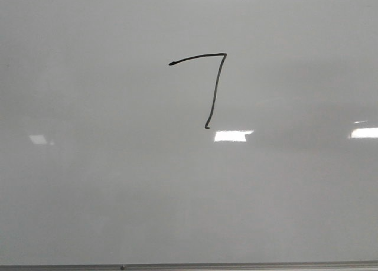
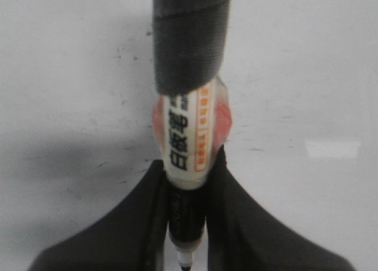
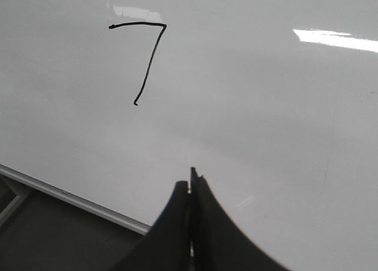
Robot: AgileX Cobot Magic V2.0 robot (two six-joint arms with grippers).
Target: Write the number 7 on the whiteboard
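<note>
A black hand-drawn number 7 (image 1: pixel 212 85) stands on the whiteboard (image 1: pixel 106 182), a little above its middle; it also shows in the right wrist view (image 3: pixel 147 58). My left gripper (image 2: pixel 190 162) is shut on a marker (image 2: pixel 190 135) with a white printed label and grey tape round its far end. The marker's tip points back toward the wrist. My right gripper (image 3: pixel 190 179) is shut and empty, above the whiteboard (image 3: pixel 283 135) near its edge. Neither gripper shows in the front view.
A thin metal edge strip (image 1: pixel 189 265) runs along the board's near side, also seen in the right wrist view (image 3: pixel 71 197), with a dark surface (image 3: pixel 53 235) beyond it. Bright light reflections (image 1: pixel 232 136) lie on the board. Faint smudges (image 2: pixel 112 162) mark the surface under the left gripper.
</note>
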